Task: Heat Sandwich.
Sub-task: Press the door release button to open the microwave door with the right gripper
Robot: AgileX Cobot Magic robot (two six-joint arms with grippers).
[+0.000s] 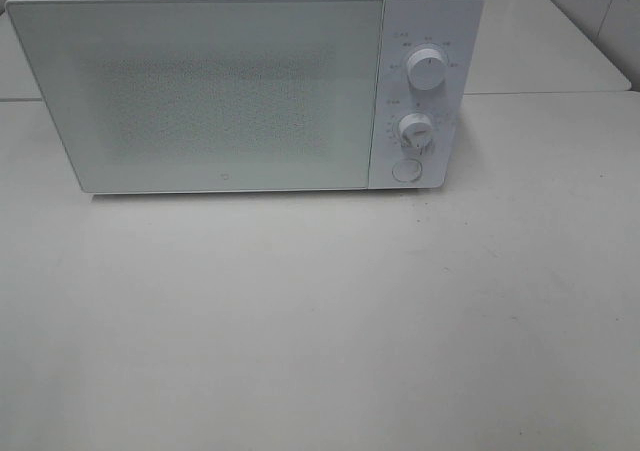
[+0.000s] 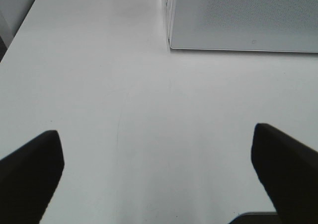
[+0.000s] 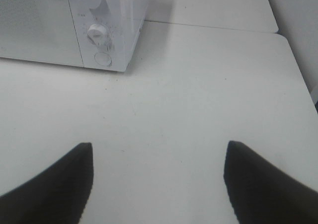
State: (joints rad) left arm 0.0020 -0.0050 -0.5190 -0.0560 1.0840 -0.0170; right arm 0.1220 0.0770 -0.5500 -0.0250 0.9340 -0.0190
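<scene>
A white microwave (image 1: 200, 91) stands at the back of the table with its door shut; two knobs (image 1: 426, 69) and a round button (image 1: 406, 170) sit on its right panel. The sandwich is out of view in every frame. My left gripper (image 2: 156, 149) hangs open over bare table in front of the microwave's (image 2: 243, 18) left corner, nothing between its dark fingers (image 2: 30, 174). My right gripper (image 3: 159, 157) is open too, over bare table in front of the microwave's (image 3: 74, 25) control panel. Neither arm shows in the exterior high view.
The white table (image 1: 320, 321) spreads wide in front of the microwave. A seam (image 1: 560, 93) separates it from a second tabletop behind at the right. A tiled wall (image 1: 600, 1) rises at the far right.
</scene>
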